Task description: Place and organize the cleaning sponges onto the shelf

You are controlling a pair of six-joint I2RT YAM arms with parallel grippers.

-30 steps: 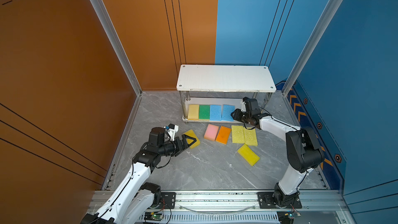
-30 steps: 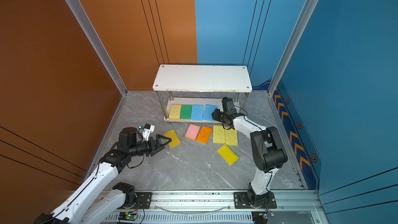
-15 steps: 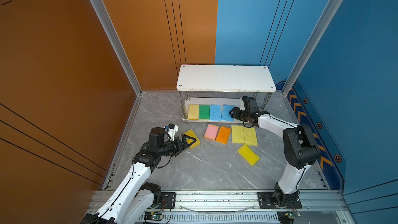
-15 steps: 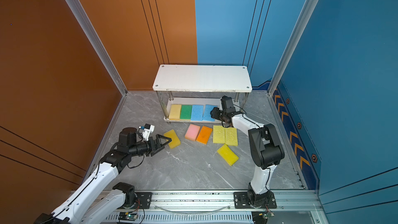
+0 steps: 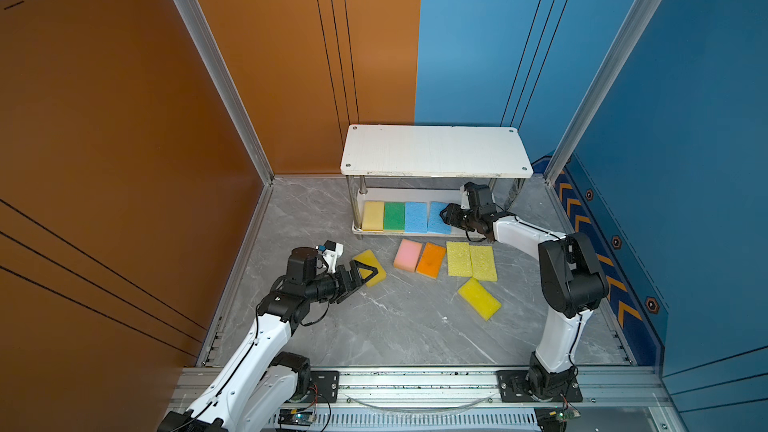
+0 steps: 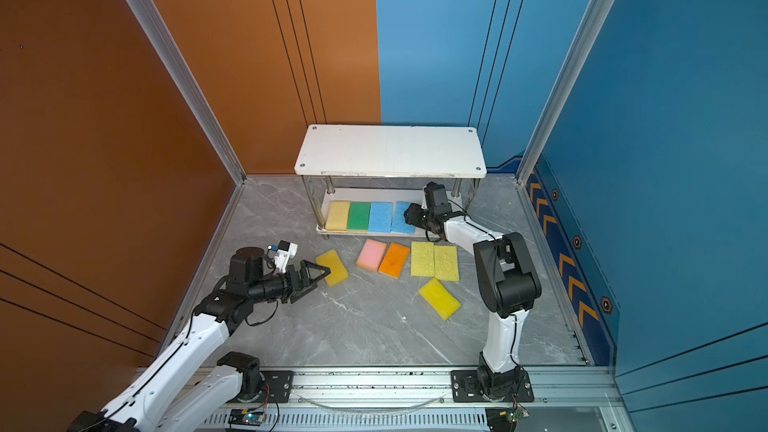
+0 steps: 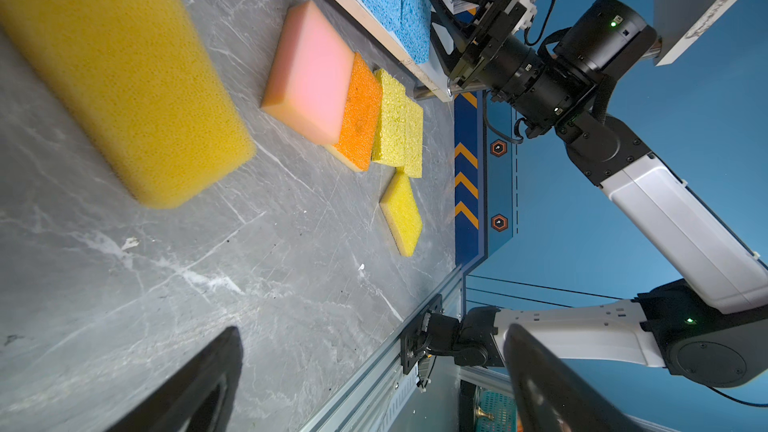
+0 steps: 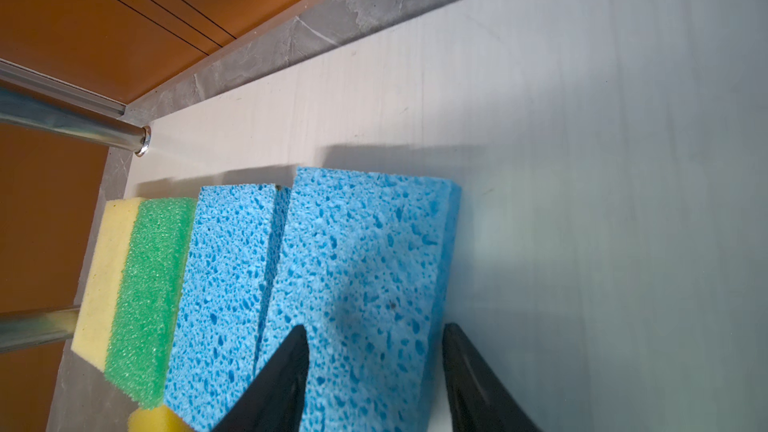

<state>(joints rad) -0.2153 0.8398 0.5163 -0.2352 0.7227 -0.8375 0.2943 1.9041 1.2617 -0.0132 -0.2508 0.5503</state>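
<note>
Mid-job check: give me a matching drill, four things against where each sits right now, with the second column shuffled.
1 green sponge
2 pink sponge
3 left gripper
4 right gripper

A on the tabletop, next to the orange sponge
B open, beside the leftmost yellow sponge
C at the rightmost blue sponge on the shelf
D on the lower board, next to the pale yellow sponge

Pairs: 1-D, 2-A, 3-B, 4-C

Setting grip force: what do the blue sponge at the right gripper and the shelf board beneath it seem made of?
Blue sponge: soft matte foam, perhaps cellulose; irregular open pores cover its face.
Shelf board: hard white panel, laminate or plastic, hard to tell; smooth, faintly streaked, slight sheen.
</note>
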